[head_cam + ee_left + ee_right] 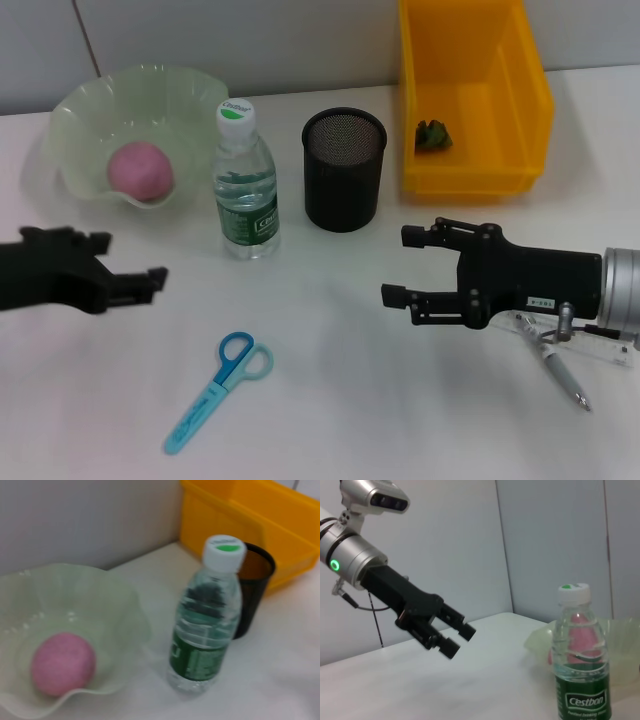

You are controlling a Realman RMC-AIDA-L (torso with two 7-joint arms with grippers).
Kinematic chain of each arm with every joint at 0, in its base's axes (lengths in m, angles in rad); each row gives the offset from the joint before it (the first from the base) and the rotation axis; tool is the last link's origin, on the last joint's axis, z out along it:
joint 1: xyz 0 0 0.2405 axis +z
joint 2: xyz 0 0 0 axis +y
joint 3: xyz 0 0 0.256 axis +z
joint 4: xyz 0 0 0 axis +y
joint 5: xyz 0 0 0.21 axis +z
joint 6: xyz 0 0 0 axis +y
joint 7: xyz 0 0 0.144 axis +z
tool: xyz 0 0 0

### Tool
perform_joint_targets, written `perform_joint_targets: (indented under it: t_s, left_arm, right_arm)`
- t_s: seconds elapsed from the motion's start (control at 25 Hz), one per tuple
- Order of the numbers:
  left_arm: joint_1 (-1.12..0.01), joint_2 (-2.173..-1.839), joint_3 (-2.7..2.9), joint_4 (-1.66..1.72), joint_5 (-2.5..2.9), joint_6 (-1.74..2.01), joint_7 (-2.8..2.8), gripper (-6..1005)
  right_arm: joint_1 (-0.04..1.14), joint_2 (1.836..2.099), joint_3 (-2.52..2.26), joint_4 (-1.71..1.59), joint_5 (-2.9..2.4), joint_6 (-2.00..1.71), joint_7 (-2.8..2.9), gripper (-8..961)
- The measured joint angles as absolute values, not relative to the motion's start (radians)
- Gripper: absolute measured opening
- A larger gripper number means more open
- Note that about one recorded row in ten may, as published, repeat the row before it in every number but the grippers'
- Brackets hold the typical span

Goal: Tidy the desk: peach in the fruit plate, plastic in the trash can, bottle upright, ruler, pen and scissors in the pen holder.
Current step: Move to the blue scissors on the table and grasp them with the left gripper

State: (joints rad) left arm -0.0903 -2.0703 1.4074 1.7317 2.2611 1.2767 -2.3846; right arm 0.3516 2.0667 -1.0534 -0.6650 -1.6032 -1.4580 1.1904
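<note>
A pink peach (140, 170) lies in the pale green fruit plate (85, 105) at the back left. A water bottle (245, 180) with a green label stands upright beside the plate. The black mesh pen holder (343, 168) stands to its right. Crumpled green plastic (432, 135) lies in the yellow bin (500, 170). Blue scissors (220, 390) lie at the front. A pen (555, 365) and a clear ruler (600, 348) lie partly under my right arm. My left gripper (135, 260) is open and empty in front of the plate. My right gripper (395, 266) is open and empty, front right of the pen holder.
The left wrist view shows the peach (62, 662), plate (120, 605), bottle (207, 625), pen holder (255, 595) and yellow bin (260, 525). The right wrist view shows the left gripper (455, 637) and bottle (580, 670). A wall runs behind the white table.
</note>
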Motion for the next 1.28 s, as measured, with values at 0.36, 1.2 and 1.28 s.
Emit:
perform_joint_targets:
  t_s: [0.36, 1.2, 1.28]
  left_arm:
    - [-0.072, -2.071, 1.616, 1.714, 2.420, 1.210, -2.465, 799]
    - [-0.112, -2.072, 1.832, 1.707, 2.542, 1.211, -2.827, 800]
    - [-0.119, -2.073, 1.845, 1.706, 2.565, 1.210, -2.851, 800]
  right_arm:
    - [0.344, 2.069, -1.029, -0.675, -1.602, -1.457, 1.189, 842]
    - [0.333, 2.074, -0.986, -0.671, -1.601, -1.456, 1.178, 842]
    - [0.332, 2.075, -0.986, -0.669, -1.601, -1.456, 1.178, 843]
